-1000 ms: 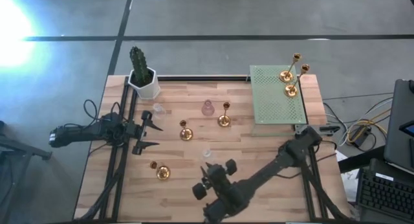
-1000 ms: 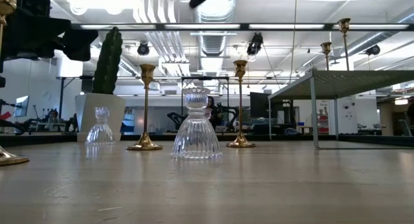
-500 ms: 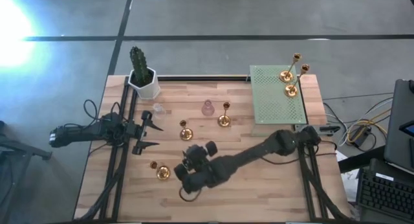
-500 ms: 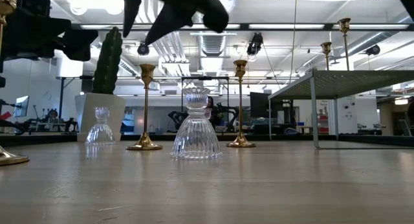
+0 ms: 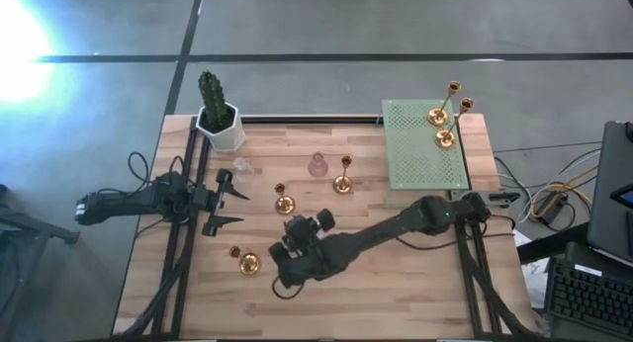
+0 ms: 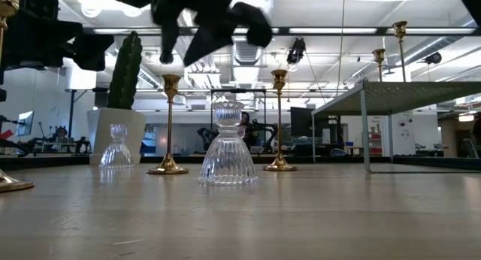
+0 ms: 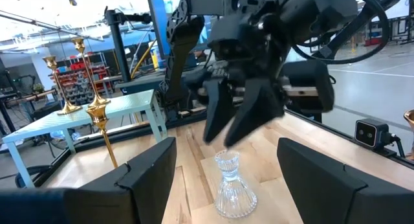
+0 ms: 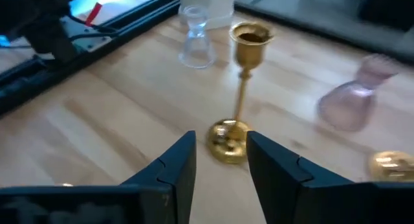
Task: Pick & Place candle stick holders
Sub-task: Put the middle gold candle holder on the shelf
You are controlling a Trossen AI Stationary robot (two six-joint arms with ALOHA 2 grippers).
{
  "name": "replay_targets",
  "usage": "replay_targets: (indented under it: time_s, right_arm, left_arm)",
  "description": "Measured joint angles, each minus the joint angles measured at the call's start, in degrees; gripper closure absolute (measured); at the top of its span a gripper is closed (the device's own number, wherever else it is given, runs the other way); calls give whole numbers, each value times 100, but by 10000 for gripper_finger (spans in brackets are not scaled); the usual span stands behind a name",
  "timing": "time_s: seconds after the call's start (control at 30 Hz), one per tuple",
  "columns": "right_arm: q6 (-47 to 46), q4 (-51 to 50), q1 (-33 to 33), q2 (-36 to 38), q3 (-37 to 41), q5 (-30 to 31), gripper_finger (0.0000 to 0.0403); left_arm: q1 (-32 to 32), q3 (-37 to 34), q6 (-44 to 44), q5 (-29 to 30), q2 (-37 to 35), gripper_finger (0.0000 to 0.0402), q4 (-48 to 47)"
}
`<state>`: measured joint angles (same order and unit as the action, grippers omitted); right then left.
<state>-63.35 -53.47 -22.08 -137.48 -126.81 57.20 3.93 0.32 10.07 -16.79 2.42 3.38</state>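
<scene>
No readable text

Nothing legible is showing in any view: no lettering, label, brand mark or number is appearing on anything on the table or on either arm, and whatever signs are hanging in the room behind are too small and blurred to read.
</scene>
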Motion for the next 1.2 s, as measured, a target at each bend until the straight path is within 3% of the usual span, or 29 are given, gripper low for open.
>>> replay_targets:
  time_s: [0.23,0.37,0.43,0.57,0.63,0.9,1.0,1.2]
  right_arm:
    - [-1814,-2648,-740,507,-43,134,313]
    - [-2570,-3623,-1101,620,-35,100,334]
    - [-2636,-3637,-1234,741,8,94,342]
    - [-2426,-3647,-1352,867,43,102,355]
    - [-2382,-3655,-1384,867,53,72,359]
    - [-2072,-3655,-1423,986,58,38,360]
    - [-2286,-3653,-1478,1104,100,-20,360]
    - [-2892,-3647,-1703,1278,463,-44,362]
  left_arm:
    - [1,0,0,-1,0,128,0]
    - [1,8,-915,-170,-2,128,152]
    - [-1,21,-1181,-175,0,128,138]
    - [8,63,-21,-2,-2,128,156]
    - [8,72,24,41,-4,128,162]
    - [6,28,-863,41,-2,128,200]
    - [6,28,-888,41,-4,128,365]
    - [4,28,-2031,103,3,128,395]
